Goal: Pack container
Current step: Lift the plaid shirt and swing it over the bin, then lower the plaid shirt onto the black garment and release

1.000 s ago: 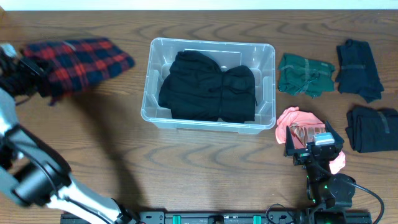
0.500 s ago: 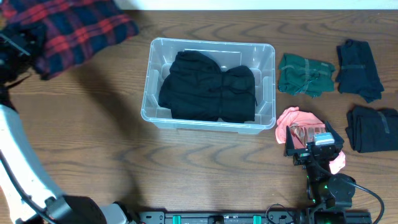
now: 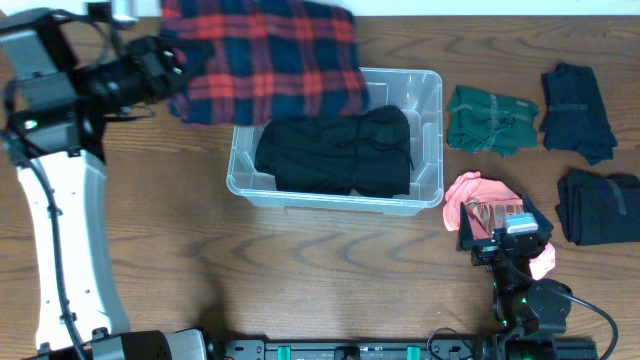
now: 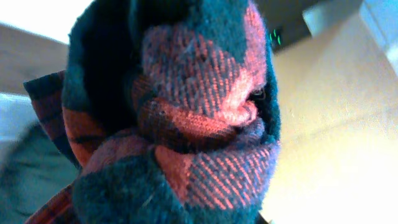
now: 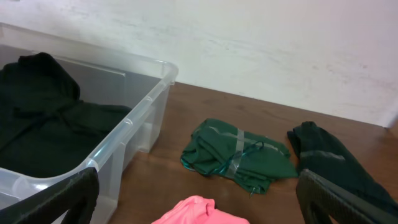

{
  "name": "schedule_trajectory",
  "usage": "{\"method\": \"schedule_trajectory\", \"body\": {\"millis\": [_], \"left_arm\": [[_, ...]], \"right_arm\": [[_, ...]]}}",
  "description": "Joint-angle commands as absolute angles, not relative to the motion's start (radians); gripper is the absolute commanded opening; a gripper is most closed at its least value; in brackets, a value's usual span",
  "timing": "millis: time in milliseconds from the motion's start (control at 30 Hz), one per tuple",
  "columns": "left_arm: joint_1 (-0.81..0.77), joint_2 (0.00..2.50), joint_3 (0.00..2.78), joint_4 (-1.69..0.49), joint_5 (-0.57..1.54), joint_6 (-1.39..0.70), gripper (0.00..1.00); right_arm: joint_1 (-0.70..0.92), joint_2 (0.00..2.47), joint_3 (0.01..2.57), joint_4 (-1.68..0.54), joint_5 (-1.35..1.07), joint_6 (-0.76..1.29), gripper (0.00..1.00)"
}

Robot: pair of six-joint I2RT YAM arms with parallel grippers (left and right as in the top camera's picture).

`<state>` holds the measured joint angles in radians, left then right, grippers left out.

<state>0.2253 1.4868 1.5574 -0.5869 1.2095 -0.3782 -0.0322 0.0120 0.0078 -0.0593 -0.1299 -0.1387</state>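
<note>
While the left gripper (image 3: pixel 172 57) pinches the plaid garment (image 3: pixel 265 60) over the container (image 3: pixel 434 112), note your right gripper (image 5: pixel 198 193) sits spread apart.

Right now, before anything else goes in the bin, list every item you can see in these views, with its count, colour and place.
container: one, clear plastic, middle of the table
black garment: one, black, lying inside the container
plaid garment: one, red and dark blue, held up over the container's far left corner
green garment: one, dark green, on the table right of the container
navy garment: one, dark blue, far right
second black garment: one, black, far right, nearer than the navy one
pink garment: one, pink, by the container's near right corner
table: one, brown wood
left gripper: shut on the plaid garment
right gripper: open, over the pink garment
</note>
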Motion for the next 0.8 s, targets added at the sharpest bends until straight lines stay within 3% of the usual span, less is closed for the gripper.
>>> {"method": "schedule_trajectory", "body": {"millis": [0, 333, 533, 767], "left_arm": [[0.175, 1.517, 1.571, -0.643, 1.231, -0.221, 0.06], [0.018, 1.676, 1.571, -0.71, 1.165, -0.019, 0.06], [-0.078, 1.765, 1.571, -0.684, 1.067, -0.024, 0.06], [-0.136, 1.781, 1.571, -0.546, 0.976, -0.194, 0.06]], "right_arm": [[-0.025, 0.007, 0.006, -0.064, -0.123, -0.128, 0.99], [-0.025, 0.007, 0.006, -0.064, -0.123, -0.128, 0.99], [-0.025, 0.007, 0.006, -0.064, -0.123, -0.128, 0.99], [-0.025, 0.007, 0.006, -0.064, -0.123, -0.128, 0.99]]}}
